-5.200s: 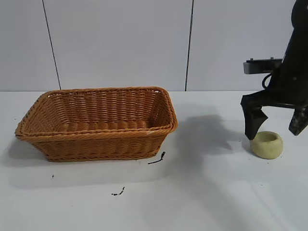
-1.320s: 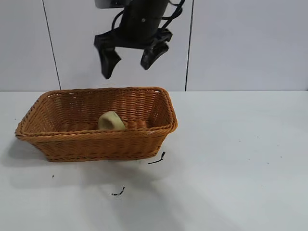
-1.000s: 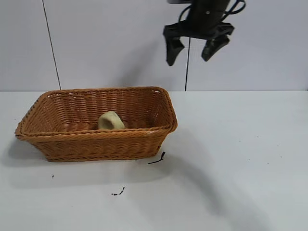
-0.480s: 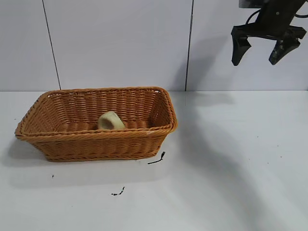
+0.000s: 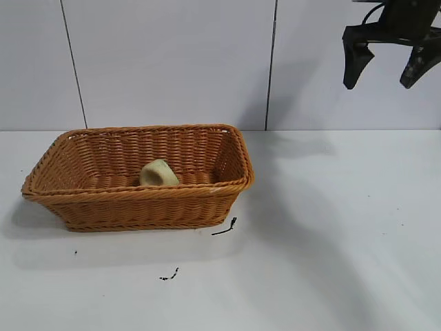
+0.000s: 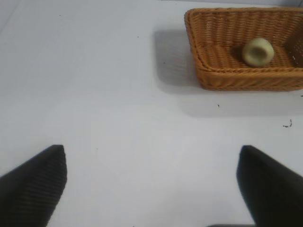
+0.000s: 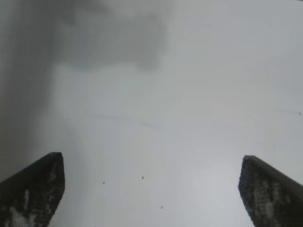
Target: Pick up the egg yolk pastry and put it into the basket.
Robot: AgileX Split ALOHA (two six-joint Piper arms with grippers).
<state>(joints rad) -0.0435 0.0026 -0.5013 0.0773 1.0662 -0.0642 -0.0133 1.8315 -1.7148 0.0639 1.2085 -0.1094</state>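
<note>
Egg yolk pastry (image 5: 158, 173), round, inside woven basket (image 5: 138, 200).

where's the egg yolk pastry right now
In the exterior view the egg yolk pastry lies inside the basket, near the middle of its floor, left of the raised right gripper.

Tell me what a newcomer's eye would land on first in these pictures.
First, the big orange-brown woven basket at the left of the white table, with the small pale egg yolk pastry lying inside it. Next, the right pincer hanging open and empty high at the upper right, well clear of the basket. The left pincer, seen only in its own wrist view, is open over bare table, apart from the basket.
</note>
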